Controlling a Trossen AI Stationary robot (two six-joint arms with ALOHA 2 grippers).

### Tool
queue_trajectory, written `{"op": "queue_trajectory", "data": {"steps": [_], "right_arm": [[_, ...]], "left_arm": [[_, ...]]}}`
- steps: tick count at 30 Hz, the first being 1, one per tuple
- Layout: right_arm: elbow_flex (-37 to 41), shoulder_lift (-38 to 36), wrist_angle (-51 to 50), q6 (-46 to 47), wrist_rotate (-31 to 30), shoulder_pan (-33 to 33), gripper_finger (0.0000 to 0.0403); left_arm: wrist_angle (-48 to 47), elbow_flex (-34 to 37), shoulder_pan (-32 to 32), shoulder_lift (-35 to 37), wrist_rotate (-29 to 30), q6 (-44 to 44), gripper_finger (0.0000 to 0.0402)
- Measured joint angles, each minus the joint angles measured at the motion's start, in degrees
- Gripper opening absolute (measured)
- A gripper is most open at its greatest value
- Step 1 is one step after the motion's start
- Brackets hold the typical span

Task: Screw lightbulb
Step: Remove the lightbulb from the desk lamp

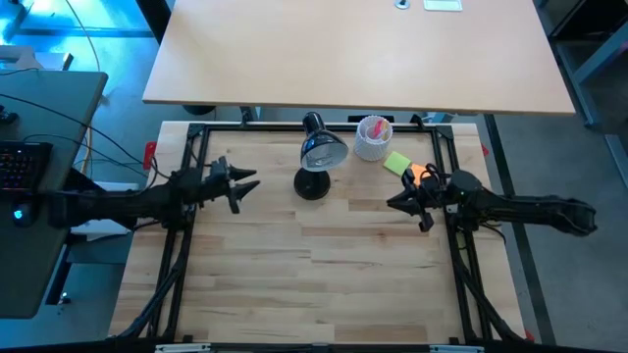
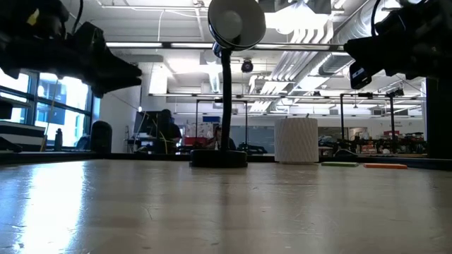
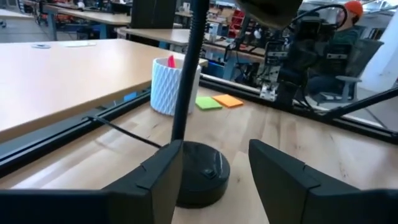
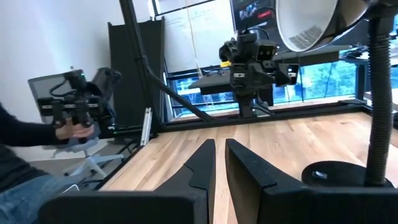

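A: Nearest first. Grippers?

B: Left gripper (image 1: 253,181) hangs above the table (image 1: 324,284), aimed at the lamp base (image 1: 312,185) from the left. Fingers stand moderately apart with nothing between them; the left wrist view looks straight through the gap to the base. Right gripper (image 1: 392,204) faces the lamp from the other side, fingers pinched to a thin slit, empty.

A: Why that setup?

B: My read: they flank the lamp so one can steady it while the other works at the socket. Neither touches it now.

A: Bulb?

B: Can't find it for sure. It's in neither gripper and not lying loose on the wood. The lamp head (image 1: 323,151) tips up above the base and something glossy shows inside, so the bulb may sit in there. Cannot tell.

A: So what stage?

B: Either screwed in and the arms are clear, or not started. Leaning toward the first, low confidence.

A: Farther back?

B: A ribbed cup (image 1: 373,138) with something pink in it, just right of the head. A green note (image 1: 396,162) and an orange note (image 1: 419,174) lie between the cup and the right arm. Beyond that, a second tabletop (image 1: 353,49).
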State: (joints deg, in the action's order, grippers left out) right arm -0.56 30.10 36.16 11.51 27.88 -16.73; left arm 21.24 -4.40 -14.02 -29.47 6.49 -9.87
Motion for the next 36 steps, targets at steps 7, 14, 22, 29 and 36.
{"op": "queue_trajectory", "data": {"steps": [7,14,22,29,36], "right_arm": [[0.0,-0.3,-0.3,0.1,0.6,-1.0,0.0032],[0.0,-0.1,-4.0,0.4,-0.9,-1.0,0.0032],[0.0,-0.1,-10.3,0.4,-0.9,-1.0,0.0032],[0.0,-0.1,-16.5,0.4,-1.0,-1.0,0.0032],[0.0,-0.1,-21.7,0.4,-1.0,-1.0,0.0032]], "left_arm": [[-12.4,0.0,1.1,9.9,-2.8,-0.1,0.0172],[-16.8,0.0,3.1,15.1,-0.4,1.3,0.0172],[-10.1,0.0,5.9,15.5,4.4,3.7,0.0172],[-11.0,0.0,6.2,15.5,4.4,-5.3,0.0172],[-9.9,0.0,6.2,15.5,3.0,-4.7,0.0172]]}}
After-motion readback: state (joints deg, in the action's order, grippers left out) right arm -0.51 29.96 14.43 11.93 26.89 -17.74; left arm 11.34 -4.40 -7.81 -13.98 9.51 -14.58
